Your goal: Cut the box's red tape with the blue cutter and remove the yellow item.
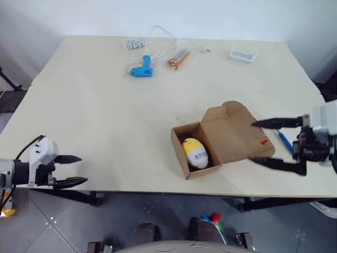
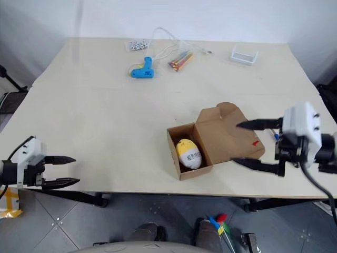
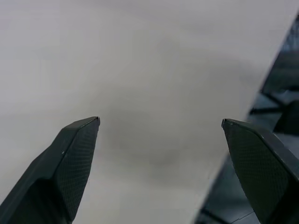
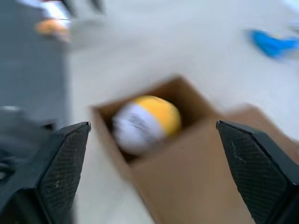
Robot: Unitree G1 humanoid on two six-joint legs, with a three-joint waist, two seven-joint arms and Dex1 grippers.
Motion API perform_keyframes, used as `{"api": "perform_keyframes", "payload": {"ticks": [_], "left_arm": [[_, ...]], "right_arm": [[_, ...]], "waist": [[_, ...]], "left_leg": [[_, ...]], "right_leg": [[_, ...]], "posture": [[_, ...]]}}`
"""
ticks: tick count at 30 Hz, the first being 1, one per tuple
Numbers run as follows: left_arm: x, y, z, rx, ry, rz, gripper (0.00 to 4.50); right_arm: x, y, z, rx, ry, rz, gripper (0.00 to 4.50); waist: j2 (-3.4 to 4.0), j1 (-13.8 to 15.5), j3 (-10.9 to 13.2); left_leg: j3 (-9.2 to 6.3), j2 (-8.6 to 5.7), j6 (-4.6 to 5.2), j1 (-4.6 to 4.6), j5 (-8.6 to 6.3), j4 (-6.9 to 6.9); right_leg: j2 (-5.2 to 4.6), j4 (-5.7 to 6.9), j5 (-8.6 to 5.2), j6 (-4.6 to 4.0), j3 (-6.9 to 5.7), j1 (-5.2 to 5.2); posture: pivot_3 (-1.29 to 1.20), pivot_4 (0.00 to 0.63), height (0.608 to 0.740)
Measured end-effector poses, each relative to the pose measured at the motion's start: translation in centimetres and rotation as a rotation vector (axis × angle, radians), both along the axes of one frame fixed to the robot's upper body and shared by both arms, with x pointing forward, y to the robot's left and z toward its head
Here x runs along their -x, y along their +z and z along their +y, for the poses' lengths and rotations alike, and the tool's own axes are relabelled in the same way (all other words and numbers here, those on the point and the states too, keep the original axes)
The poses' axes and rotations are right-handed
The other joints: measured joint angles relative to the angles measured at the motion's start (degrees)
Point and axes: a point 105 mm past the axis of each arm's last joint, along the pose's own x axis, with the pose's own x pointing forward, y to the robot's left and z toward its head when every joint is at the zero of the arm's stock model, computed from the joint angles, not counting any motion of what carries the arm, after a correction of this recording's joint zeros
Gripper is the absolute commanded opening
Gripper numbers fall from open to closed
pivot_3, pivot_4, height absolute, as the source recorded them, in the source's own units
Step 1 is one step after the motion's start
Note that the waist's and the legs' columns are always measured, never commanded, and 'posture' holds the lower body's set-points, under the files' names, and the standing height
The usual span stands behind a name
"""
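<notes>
The right end effector (image 1: 263,141) is wide open and holds nothing. It hangs over the right side of the table (image 1: 95,116), with its two black fingers (image 1: 271,123) pointing left above the box's flap. The left end effector (image 1: 73,170) is wide open too, and empty. It sits at the table's front left edge, far from the box.

The box (image 1: 196,152) stands open near the front of the table, toward the right. Its flap slants up to the right, with a bit of red tape (image 1: 264,142) on it. The yellow item (image 1: 195,153) lies inside the box, yellow on top and white below. The blue cutter (image 1: 285,141) lies on the table just right of the flap.

At the far side sit a light-blue glue gun (image 1: 142,68), a bunch of colored sticks (image 1: 179,59), and a small clear tray (image 1: 243,54).
</notes>
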Motion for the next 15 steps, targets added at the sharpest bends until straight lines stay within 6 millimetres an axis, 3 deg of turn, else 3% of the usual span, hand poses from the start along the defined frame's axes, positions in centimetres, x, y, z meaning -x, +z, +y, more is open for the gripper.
{"api": "perform_keyframes", "payload": {"ticks": [2, 7, 12, 15], "left_arm": [[-0.9, 3.2, -3.7, 0.011, -0.128, -0.069, 4.43], [-2.6, 8.1, -12.8, 0.078, -0.371, -0.092, 4.43], [-3.5, 8.7, -20.2, -0.048, -0.566, -0.024, 4.43], [-4.5, 7.4, -23.2, -0.197, -0.631, -0.020, 4.43]], "right_arm": [[0.3, 0.1, 0.3, -0.003, 0.011, -0.006, 4.50], [0.4, 0.4, 0.1, -0.027, -0.028, -0.003, 4.50], [0.9, 0.1, -0.2, -0.051, -0.079, 0.046, 4.50], [1.4, 0.1, 0.2, -0.060, -0.081, 0.059, 4.50]], "waist": [[-0.01, 0.74, 0.00], [-0.03, 0.97, 0.02], [-0.16, 0.69, 0.09], [-0.20, 0.64, 0.12]], "left_leg": [[-0.01, -0.11, 0.04, -0.04, 0.02, 0.03], [0.22, -0.24, 0.16, 0.00, 0.13, 0.04], [0.52, -0.40, 0.18, 0.04, 0.14, -0.01], [0.58, -0.38, 0.20, 0.03, 0.15, -0.01]], "right_leg": [[0.00, -0.06, 0.01, 0.01, 0.10, 0.02], [0.12, 0.09, 0.05, 0.10, 0.00, -0.01], [0.20, -0.01, 0.06, 0.11, -0.08, 0.00], [0.21, -0.09, 0.05, 0.11, -0.01, -0.01]], "posture": [[0.00, 0.150, 0.740], [0.00, 0.150, 0.740], [0.00, 0.150, 0.740], [0.00, 0.150, 0.740]]}}
